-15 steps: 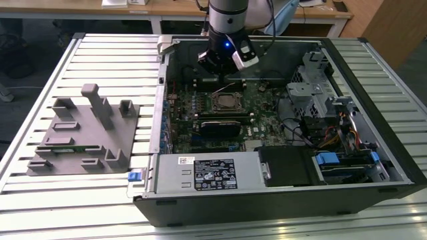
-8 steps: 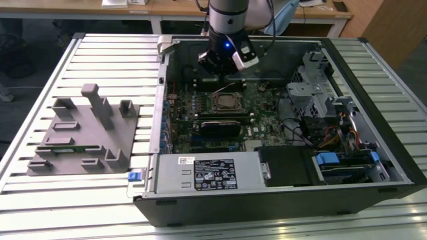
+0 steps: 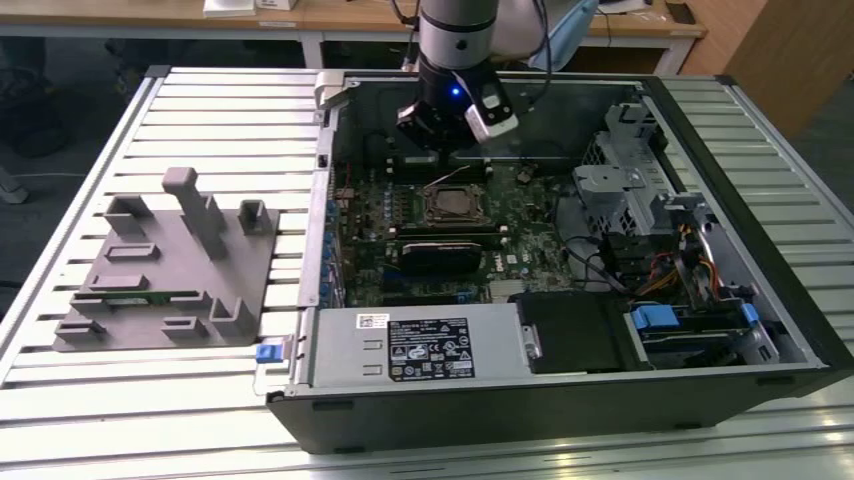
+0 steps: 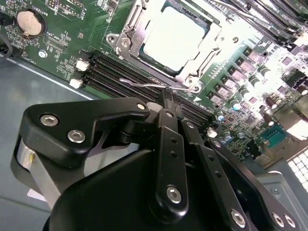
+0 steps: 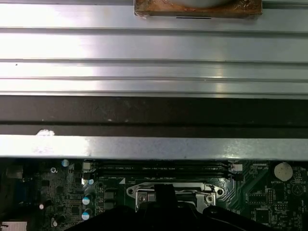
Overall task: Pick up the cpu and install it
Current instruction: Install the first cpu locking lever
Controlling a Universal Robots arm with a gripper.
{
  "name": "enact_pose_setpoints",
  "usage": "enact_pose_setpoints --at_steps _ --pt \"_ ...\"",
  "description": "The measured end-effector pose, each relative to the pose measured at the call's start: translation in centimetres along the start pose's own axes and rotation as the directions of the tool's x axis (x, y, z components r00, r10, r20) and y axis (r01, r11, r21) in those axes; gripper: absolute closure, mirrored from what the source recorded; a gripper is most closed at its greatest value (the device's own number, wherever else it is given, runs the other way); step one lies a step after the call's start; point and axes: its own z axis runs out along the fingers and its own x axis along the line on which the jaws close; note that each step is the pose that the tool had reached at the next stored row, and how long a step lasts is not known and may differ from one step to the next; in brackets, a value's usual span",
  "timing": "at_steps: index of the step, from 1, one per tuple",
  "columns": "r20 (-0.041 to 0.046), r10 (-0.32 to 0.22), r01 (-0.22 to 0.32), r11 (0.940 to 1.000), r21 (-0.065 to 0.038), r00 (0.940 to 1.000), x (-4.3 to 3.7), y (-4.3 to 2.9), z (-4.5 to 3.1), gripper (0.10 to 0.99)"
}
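— While the gripper (image 4: 166,98) hangs low over the board, are its fingers together?
— Yes, pressed together, holding nothing.
— And beyond?
— The cpu (image 4: 174,38) sits in its socket (image 4: 126,41); I judge seating done, lever (image 4: 149,83) latching needs care.

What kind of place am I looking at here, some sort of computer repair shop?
More likely a robotics lab or test bench. An open computer case lies on a slatted metal table, a robot arm reaches over its motherboard, and a grey parts fixture sits beside it.

Harsh glare on cpu (image 4: 174,42) & table slats (image 5: 154,48); dim case interior.
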Motion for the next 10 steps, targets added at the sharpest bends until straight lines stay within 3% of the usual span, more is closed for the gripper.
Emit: enact_pose_setpoints --at_steps 10 --pt "-0.0011 0.0 0.0 1.0 0.001 1.0 -0.77 -0.02 0.65 0.98"
